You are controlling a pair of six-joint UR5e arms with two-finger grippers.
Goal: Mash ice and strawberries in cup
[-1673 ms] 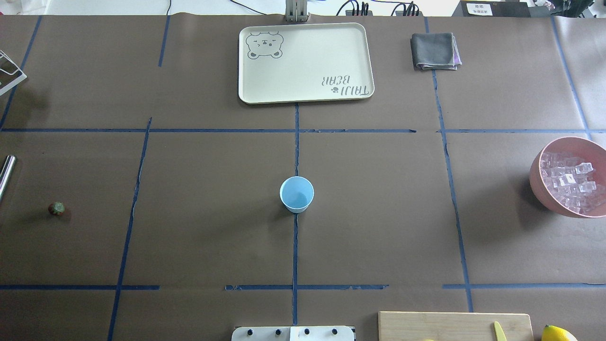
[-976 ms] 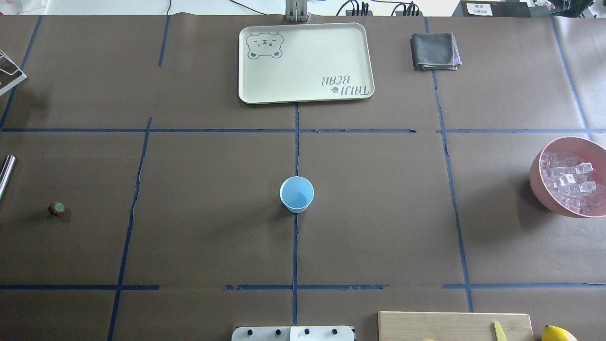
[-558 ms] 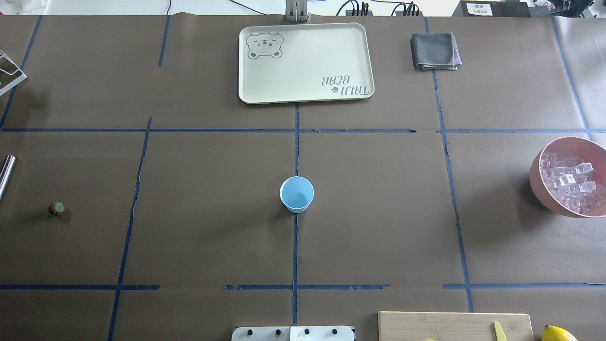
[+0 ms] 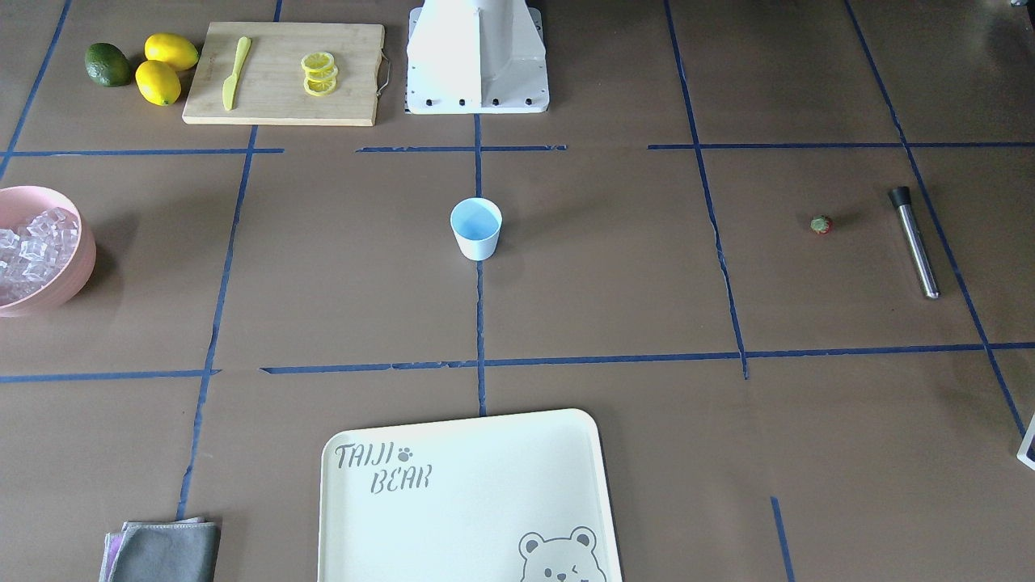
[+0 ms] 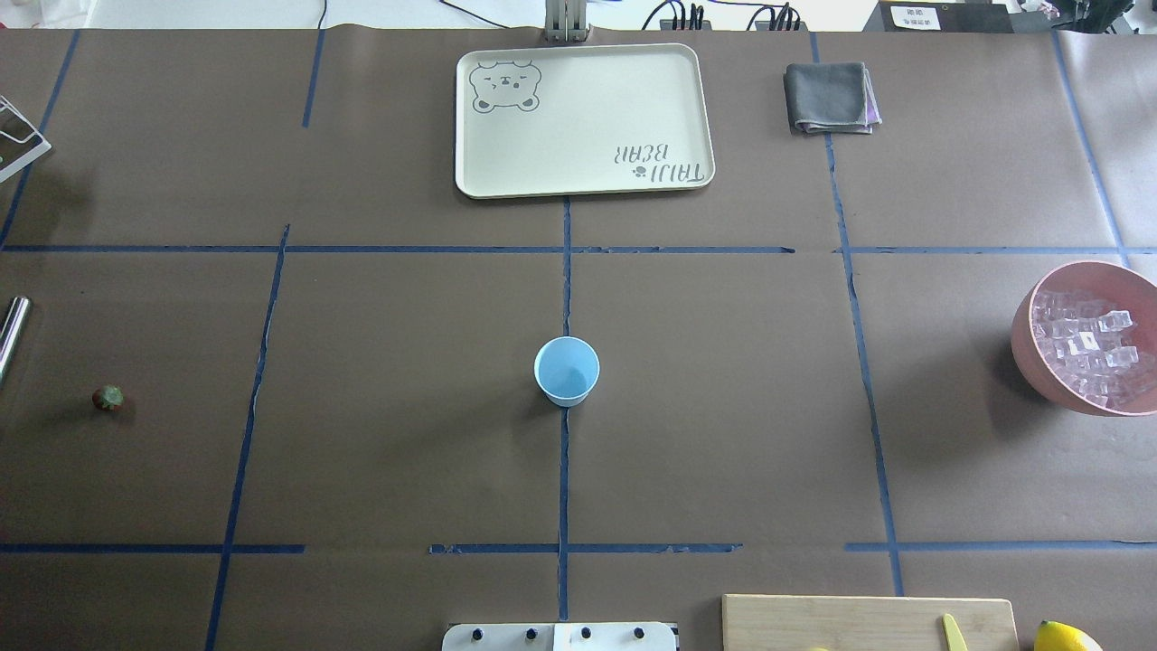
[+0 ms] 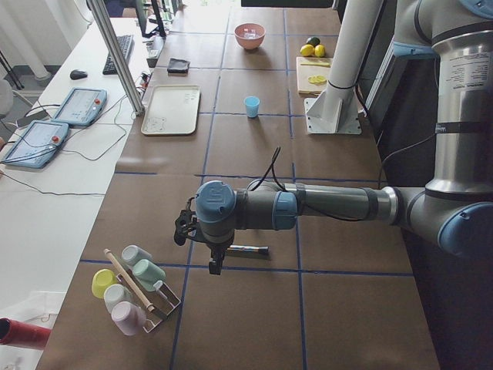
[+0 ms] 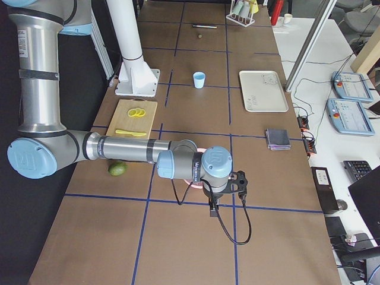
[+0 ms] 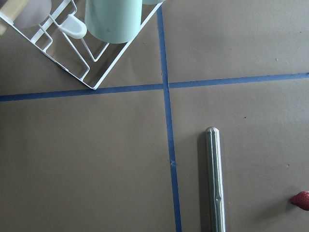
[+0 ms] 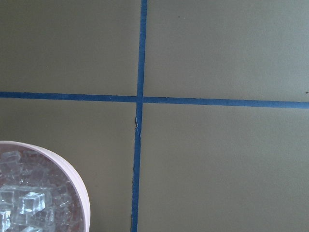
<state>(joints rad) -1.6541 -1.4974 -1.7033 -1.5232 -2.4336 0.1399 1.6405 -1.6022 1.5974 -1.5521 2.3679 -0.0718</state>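
Across the whole desk [image 5: 723, 407] the layout worries me most: everything the task needs is spread to the far ends, so each item is a long carry to the middle.

The left hand [image 6: 215, 268] hangs over the desk's left end and the right hand [image 7: 212, 211] beside the pink bowl [image 5: 1026, 344]. Neither holds anything that I can see. I only get them from the side cameras, so I cannot tell whether their fingers are apart or together.

A careless sideways dip into the bowl could push it further out of the overhead view, which already cuts it off.

The wire rack [image 8: 72, 43] sits near the left hand; a wide swing could clip it.

The cup [image 5: 567, 371] stands upright and empty at the centre. It looks light, so I judge a hard drop or an off-centre mash would tip it.

The steel rod [image 4: 914, 242] lies flat and may roll when pinched.

The strawberry [image 5: 108, 398], just beside the rod, is tiny and could squirt out of the fingers.

The ice [image 5: 1089, 348], heaped in the bowl, looks glassy; a cube may slip mid-carry.
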